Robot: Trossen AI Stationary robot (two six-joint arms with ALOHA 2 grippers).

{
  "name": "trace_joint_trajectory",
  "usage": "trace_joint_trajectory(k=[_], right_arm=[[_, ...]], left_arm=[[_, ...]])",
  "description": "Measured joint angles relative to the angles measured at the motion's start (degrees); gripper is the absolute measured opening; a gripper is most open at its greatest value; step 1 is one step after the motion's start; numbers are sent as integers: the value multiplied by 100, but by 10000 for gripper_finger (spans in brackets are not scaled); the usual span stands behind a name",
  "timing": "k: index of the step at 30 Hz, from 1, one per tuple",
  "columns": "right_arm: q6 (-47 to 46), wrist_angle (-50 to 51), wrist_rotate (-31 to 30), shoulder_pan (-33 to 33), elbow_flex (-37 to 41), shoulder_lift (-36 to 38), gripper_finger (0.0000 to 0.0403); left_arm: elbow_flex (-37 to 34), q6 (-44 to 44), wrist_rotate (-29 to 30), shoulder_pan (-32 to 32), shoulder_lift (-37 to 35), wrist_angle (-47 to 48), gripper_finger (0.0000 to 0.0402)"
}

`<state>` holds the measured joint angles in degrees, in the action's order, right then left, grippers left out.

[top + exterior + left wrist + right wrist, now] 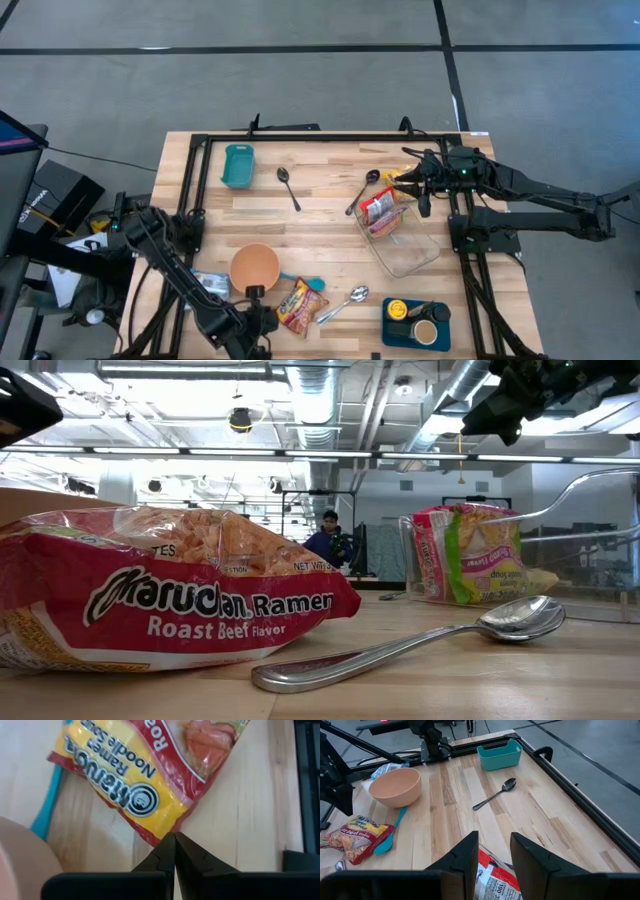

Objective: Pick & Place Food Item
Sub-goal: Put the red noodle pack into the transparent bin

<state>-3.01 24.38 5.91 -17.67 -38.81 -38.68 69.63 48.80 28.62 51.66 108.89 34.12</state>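
A red and yellow ramen packet (297, 305) (145, 780) lies flat on the wooden table near its front edge. My left gripper (270, 320) (175, 840) is shut and slants down, its tips at the packet's near yellow corner (162, 836). A second ramen packet (378, 208) (465, 555) leans inside a clear container (412, 252) at the right. My right gripper (402, 180) (492, 845) hangs open above that container's far end, with nothing between its fingers. My left gripper's shut fingertips (176, 845) stand right at the yellow corner (162, 836) of the flat-lying packet, coming down at a slant. Whether they touch it, I cannot tell.
A peach bowl (254, 267) and a teal spoon (312, 284) lie just behind the packet, a metal spoon (345, 303) to its right. A blue tray (415, 322) with a cup stands front right. Farther back are a teal bin (238, 165) and two spoons (288, 187) (362, 192).
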Motion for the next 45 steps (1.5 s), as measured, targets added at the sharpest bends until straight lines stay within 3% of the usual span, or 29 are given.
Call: trace_joint_trajectory(k=[7, 23, 45], right_arm=[[0, 2, 0, 2, 0, 0, 107], [-2, 2, 0, 0, 0, 0, 107], [-3, 34, 0, 0, 0, 0, 107]], left_arm=[[0, 5, -350, -146, -7, 11, 24], [-4, -19, -793, -492, -9, 108, 149], [-8, -44, -791, -531, -9, 148, 140]])
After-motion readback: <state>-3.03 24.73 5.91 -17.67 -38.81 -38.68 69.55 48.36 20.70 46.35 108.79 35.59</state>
